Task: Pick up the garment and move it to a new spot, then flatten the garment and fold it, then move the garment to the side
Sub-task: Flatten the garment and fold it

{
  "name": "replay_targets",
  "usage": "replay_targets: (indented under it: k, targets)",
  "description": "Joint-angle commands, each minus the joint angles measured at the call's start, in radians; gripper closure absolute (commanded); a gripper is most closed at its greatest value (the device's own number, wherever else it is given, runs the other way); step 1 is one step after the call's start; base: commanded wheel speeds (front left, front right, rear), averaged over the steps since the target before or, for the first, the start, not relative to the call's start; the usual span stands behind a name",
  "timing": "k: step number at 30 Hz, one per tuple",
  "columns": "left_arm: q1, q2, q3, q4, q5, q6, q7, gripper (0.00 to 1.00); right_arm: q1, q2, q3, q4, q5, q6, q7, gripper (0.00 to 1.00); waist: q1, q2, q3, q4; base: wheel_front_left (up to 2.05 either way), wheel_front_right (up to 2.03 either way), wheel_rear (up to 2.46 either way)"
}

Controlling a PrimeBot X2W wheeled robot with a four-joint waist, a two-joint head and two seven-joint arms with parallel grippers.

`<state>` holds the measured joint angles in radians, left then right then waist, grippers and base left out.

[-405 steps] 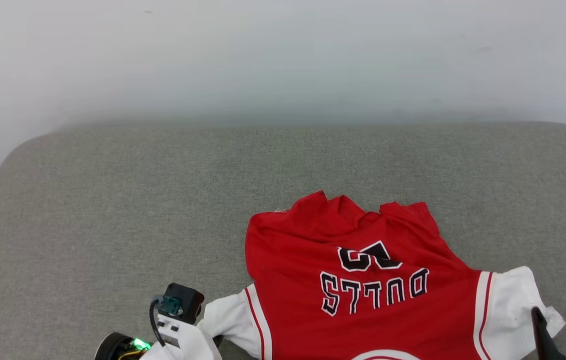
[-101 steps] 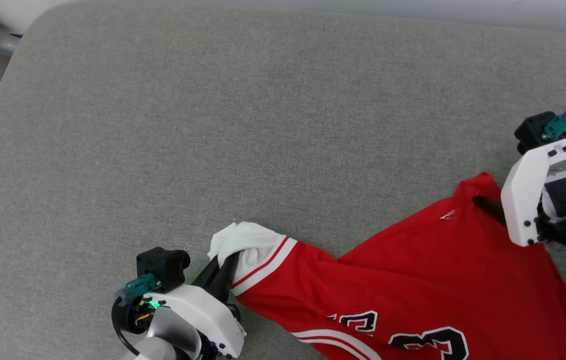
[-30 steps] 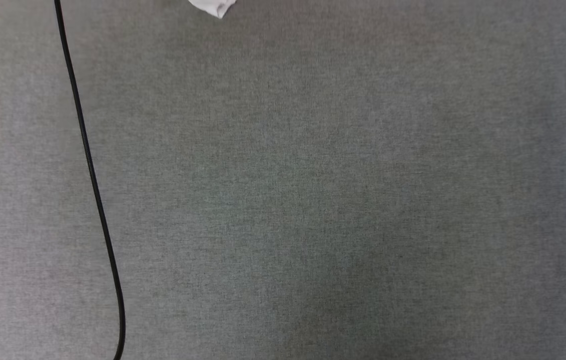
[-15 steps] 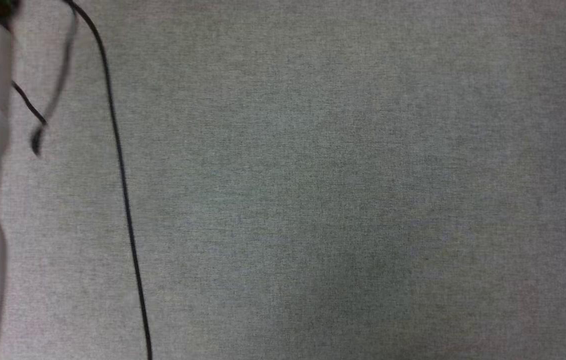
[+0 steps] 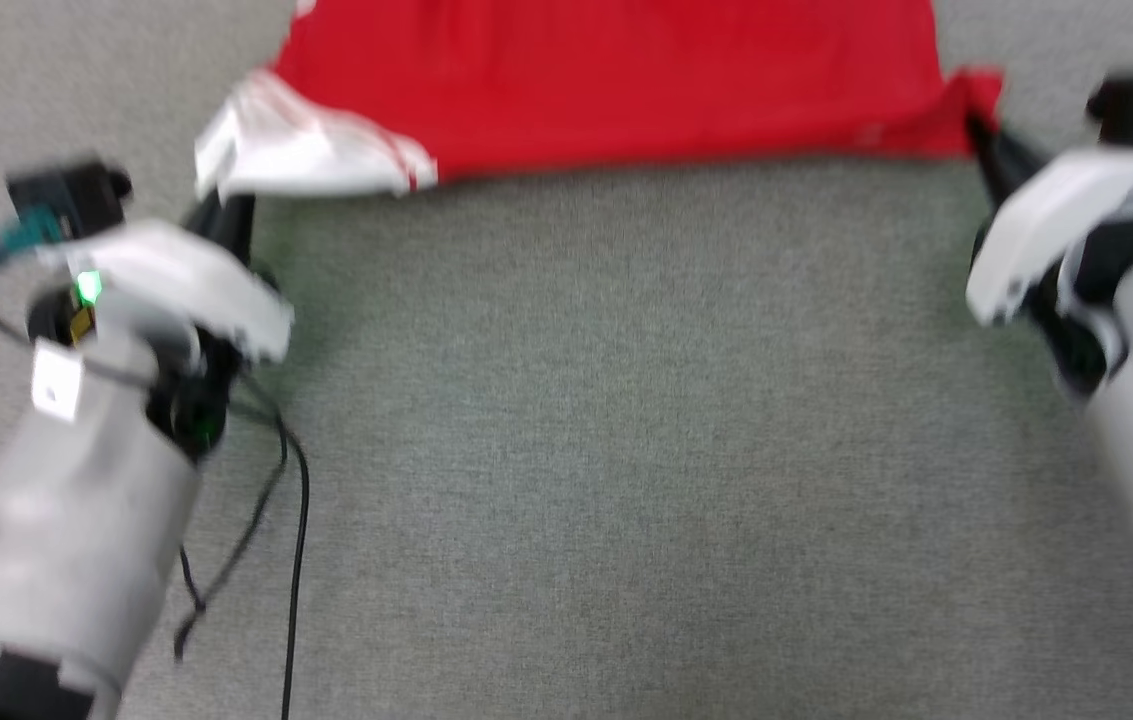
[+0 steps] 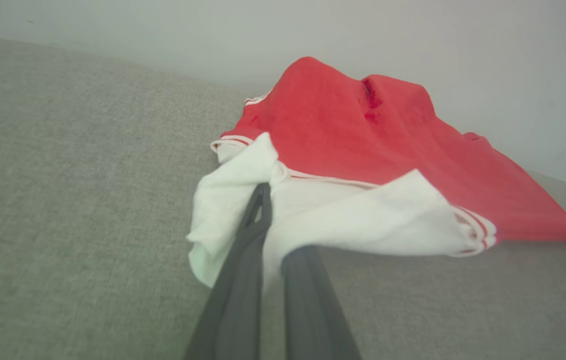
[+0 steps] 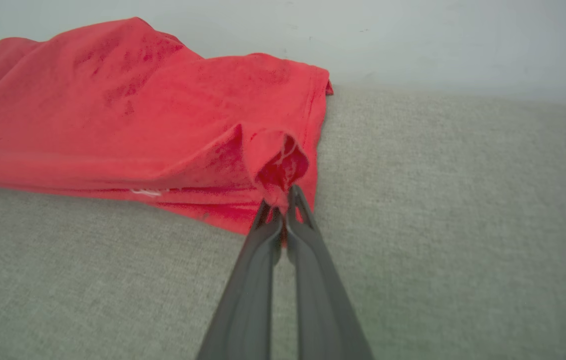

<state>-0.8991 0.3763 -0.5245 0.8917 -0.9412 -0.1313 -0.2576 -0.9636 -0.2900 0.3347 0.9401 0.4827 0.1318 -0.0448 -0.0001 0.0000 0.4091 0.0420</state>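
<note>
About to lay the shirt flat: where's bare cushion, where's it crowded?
Free: the cushion between left gripper and right gripper, below the garment edge stretched between them; also right of its hem, up to the wall. Crowded: the cable beside the left forearm.

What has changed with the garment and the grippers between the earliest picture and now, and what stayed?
The right gripper took hold of a red corner; the left gripper was already shut on the white sleeve. The garment, then lettering-up, is now stretched between them, plain red showing. Same: grips as seconds ago, grey surface beneath.
</note>
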Motion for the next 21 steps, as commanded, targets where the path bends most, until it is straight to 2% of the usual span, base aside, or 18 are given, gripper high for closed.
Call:
replay_targets:
  k: [1,5,9,17,21]
  targets:
    - [0.024,0.009,0.003,-0.003,-0.007,0.001,-0.004,1.00,0.026,-0.015,0.001,-0.003,0.010,-0.002,-0.007,1.00,0.0001,0.0000,-0.045,-0.002,0.00,0.00,0.00]
    - [0.176,0.027,0.018,-0.064,-0.012,0.013,-0.009,1.00,0.168,-0.044,0.024,-0.062,0.046,-0.002,-0.020,1.00,0.0001,0.0000,-0.123,-0.002,0.00,0.00,0.00]
    - [0.344,0.043,0.035,-0.157,-0.013,0.056,-0.009,1.00,0.311,-0.071,0.029,-0.138,0.063,-0.002,-0.014,1.00,0.0001,0.0000,-0.197,-0.004,0.00,0.00,0.00]
    - [0.690,0.104,0.065,-0.426,-0.056,0.209,0.012,1.00,0.629,-0.106,-0.054,-0.347,0.048,-0.003,0.046,1.00,0.0001,0.0000,-0.321,-0.007,0.00,0.00,0.00]
    - [0.849,0.138,0.069,-0.587,-0.086,0.295,0.060,1.00,0.802,-0.087,-0.138,-0.474,0.019,-0.004,0.113,1.00,0.0001,0.0000,-0.367,-0.005,0.00,0.00,0.00]
